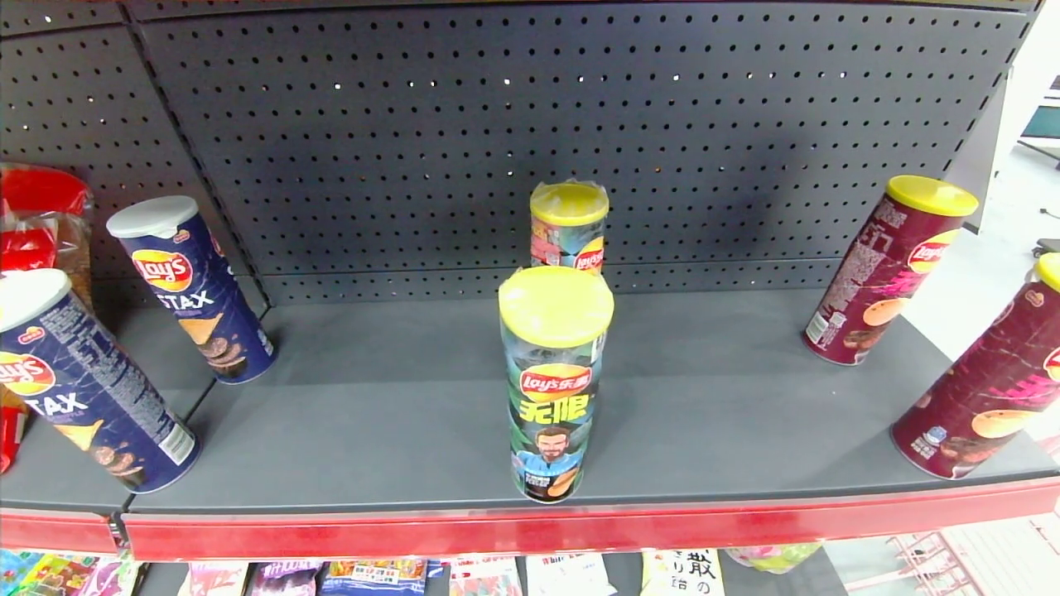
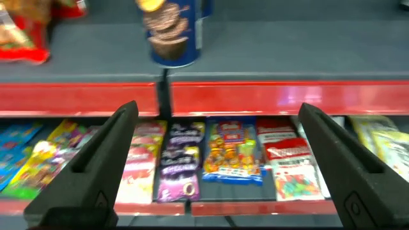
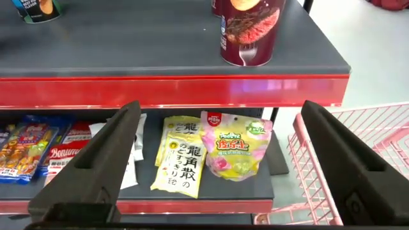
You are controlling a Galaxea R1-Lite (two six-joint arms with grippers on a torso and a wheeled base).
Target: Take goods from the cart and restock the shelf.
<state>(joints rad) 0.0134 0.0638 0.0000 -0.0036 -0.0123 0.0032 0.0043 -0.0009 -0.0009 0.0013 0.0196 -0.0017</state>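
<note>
On the grey shelf stand chip cans. Two yellow-lidded green cans are in the middle, one at the front and one behind it. Two blue cans are at the left, and two maroon cans at the right. My left gripper is open and holds nothing, level with the red shelf lip below a blue can. My right gripper is open too, in front of the lip below a maroon can. The pink wire cart stands by the shelf's right end.
The lower shelf holds rows of snack bags, among them a yellow bag and a green-pink bag. A red packet sits at the far left. The shelf has bare stretches between the can groups.
</note>
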